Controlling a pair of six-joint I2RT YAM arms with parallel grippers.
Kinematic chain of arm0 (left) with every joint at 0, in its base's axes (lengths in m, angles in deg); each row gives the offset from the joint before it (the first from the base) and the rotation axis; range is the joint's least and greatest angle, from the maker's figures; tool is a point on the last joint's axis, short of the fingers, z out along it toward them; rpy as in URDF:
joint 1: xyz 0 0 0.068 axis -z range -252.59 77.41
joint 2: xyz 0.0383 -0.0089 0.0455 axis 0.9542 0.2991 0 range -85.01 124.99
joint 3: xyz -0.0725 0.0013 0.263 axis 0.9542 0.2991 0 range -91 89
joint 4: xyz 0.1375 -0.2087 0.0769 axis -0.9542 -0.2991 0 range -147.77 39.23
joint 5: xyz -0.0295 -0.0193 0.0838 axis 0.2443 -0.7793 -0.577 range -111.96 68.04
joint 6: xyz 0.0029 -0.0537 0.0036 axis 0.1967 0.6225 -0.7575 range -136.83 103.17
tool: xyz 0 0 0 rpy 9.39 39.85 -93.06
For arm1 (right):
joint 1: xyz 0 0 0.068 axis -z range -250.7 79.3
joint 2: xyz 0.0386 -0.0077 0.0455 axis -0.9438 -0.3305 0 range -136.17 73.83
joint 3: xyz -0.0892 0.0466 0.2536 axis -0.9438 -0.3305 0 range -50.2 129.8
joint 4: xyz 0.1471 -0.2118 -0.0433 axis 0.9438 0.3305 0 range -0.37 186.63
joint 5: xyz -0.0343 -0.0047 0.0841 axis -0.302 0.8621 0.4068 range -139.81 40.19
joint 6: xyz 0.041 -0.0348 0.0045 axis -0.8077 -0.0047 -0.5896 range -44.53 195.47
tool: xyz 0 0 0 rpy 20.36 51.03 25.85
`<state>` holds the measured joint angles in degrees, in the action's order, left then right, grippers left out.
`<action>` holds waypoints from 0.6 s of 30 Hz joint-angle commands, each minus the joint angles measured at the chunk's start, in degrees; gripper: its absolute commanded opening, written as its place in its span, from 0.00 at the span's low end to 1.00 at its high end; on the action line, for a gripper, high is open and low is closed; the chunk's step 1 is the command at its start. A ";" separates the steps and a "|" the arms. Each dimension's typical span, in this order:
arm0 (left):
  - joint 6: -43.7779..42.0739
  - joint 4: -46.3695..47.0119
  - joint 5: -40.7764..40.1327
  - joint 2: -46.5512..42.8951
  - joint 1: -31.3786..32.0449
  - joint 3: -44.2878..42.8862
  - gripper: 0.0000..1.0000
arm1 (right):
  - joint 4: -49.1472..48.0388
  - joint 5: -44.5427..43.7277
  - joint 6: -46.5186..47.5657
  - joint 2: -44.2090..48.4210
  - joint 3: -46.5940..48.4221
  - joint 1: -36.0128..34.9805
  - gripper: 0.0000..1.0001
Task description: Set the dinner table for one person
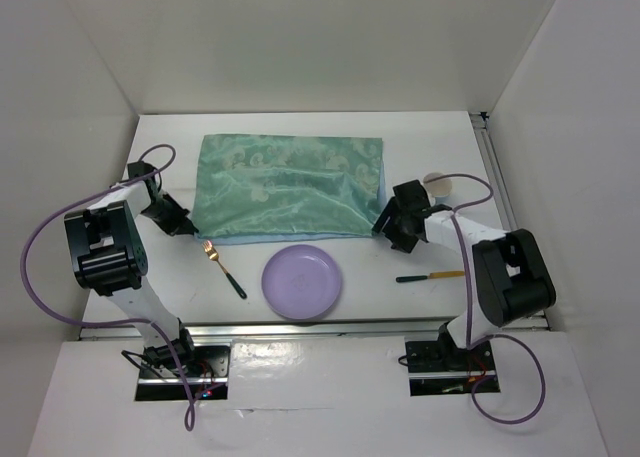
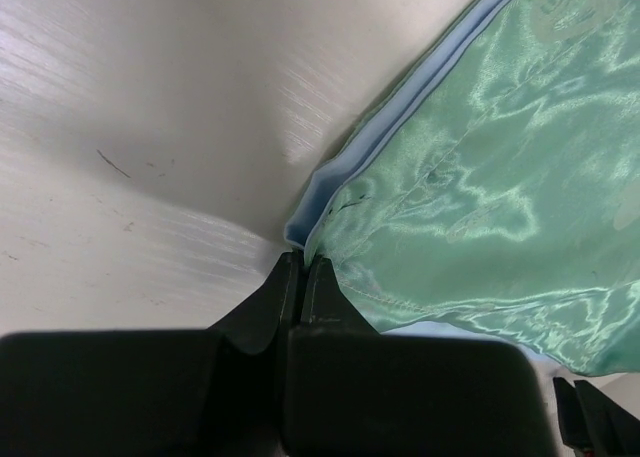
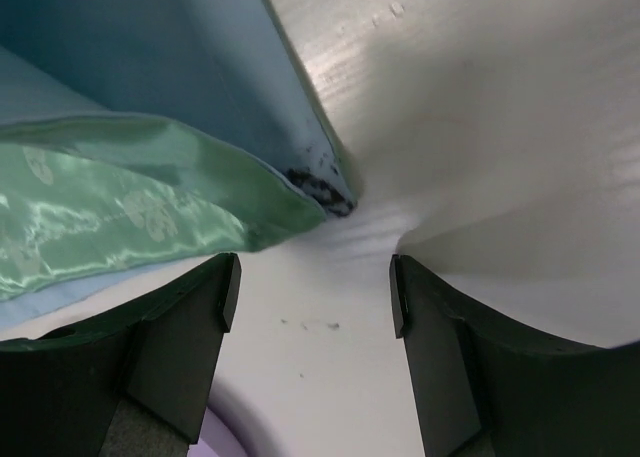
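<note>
The white dinner table (image 1: 430, 142) carries a green patterned cloth (image 1: 290, 185) with a light blue underside, spread at the back centre. My left gripper (image 1: 180, 220) is at the cloth's near left corner. In the left wrist view its jaws (image 2: 303, 261) are shut on that corner of the cloth (image 2: 470, 177). My right gripper (image 1: 392, 227) is at the cloth's near right corner. In the right wrist view it (image 3: 313, 292) is open and empty, with the cloth corner (image 3: 300, 192) just ahead of the fingertips. A purple plate (image 1: 302, 281) lies at the front centre.
A fork (image 1: 224, 268) with a gold head and dark handle lies left of the plate. A knife (image 1: 430, 275) with a gold and dark handle lies to its right. A small white cup (image 1: 437, 185) stands behind the right gripper. A metal rail (image 1: 350, 327) edges the front.
</note>
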<state>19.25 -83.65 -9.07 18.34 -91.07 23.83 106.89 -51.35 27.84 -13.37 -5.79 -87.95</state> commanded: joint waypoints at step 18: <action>-1.27 -0.86 0.74 1.06 0.29 -4.09 0.00 | -5.65 -6.02 2.99 -9.49 6.75 0.03 0.00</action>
<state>19.16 -84.03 -8.86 19.04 -90.92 23.09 99.06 -54.03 30.24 -22.11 -0.50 -87.95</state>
